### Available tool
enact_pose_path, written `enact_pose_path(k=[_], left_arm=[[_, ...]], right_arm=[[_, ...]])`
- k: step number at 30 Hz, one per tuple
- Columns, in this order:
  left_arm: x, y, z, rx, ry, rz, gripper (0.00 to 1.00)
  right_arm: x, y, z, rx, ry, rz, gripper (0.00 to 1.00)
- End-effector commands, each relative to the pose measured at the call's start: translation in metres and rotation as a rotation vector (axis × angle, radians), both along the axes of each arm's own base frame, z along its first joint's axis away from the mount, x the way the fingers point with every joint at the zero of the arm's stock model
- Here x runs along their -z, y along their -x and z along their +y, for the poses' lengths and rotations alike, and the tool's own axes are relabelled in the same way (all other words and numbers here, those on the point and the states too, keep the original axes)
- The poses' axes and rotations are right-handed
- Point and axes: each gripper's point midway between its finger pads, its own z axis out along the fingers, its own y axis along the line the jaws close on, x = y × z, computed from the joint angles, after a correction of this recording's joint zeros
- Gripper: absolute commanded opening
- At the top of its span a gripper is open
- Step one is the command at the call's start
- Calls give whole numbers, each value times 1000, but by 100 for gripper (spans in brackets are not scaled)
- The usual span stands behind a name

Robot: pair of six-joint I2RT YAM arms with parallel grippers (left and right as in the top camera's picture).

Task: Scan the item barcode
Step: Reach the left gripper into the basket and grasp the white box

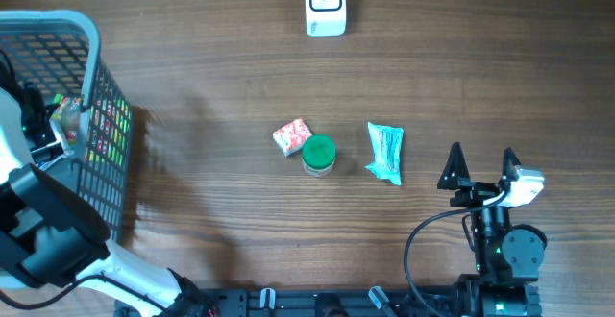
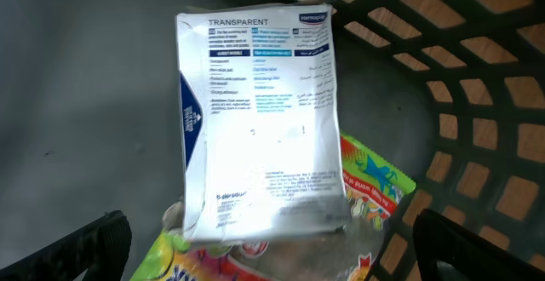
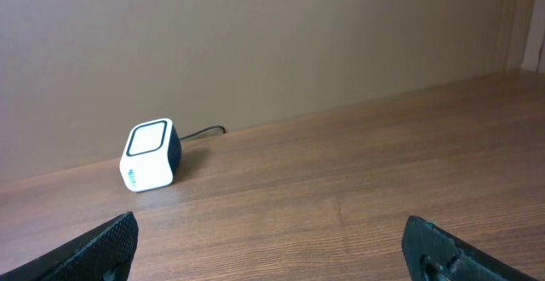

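Observation:
My left gripper (image 2: 277, 254) is open inside the grey wire basket (image 1: 58, 17) at the table's left edge. It hangs over a white printed packet (image 2: 260, 119), which lies on a colourful snack bag (image 2: 379, 187); neither is gripped. The white barcode scanner (image 1: 326, 3) stands at the far middle of the table and also shows in the right wrist view as the scanner (image 3: 151, 155). My right gripper (image 1: 480, 158) rests open and empty at the near right, with only bare wood between the jaws of the right gripper (image 3: 277, 255).
At the table's middle lie a red and white packet (image 1: 292, 135), a green-lidded jar (image 1: 318, 155) and a teal packet (image 1: 386, 152). The basket's mesh wall (image 2: 477, 119) rises close on the right of my left fingers.

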Motion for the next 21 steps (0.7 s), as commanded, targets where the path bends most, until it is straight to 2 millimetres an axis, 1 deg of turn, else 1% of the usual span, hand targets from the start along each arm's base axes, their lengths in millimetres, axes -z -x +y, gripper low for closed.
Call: enact_pose_path(k=[1, 5, 8, 14, 15, 16, 17, 19, 20, 21], left_arm=[[27, 3, -2, 7, 32, 27, 100], [45, -2, 2, 7, 40, 38, 100], [54, -4, 3, 15, 43, 46, 100], [70, 5, -3, 31, 87, 110, 100], [71, 5, -4, 32, 88, 112, 97], [70, 7, -5, 31, 92, 117, 91], [71, 8, -5, 31, 94, 121, 88], [71, 9, -4, 34, 93, 128, 79], [70, 9, -3, 50, 88, 132, 71], [70, 10, -3, 55, 84, 135, 67]], right_arm=[[-2, 0, -3, 16, -14, -10, 100], [-2, 0, -3, 16, -14, -10, 100], [-2, 0, -3, 16, -14, -10, 100], [-2, 0, -3, 16, -14, -10, 100], [-2, 0, -3, 16, -14, -10, 100], [-2, 0, -3, 16, -14, -10, 100], [-2, 0, -3, 16, -14, -10, 100], [-2, 0, -3, 16, -14, -10, 100], [-2, 0, -3, 16, -14, -10, 100], [-2, 0, -3, 16, -14, -10, 100]])
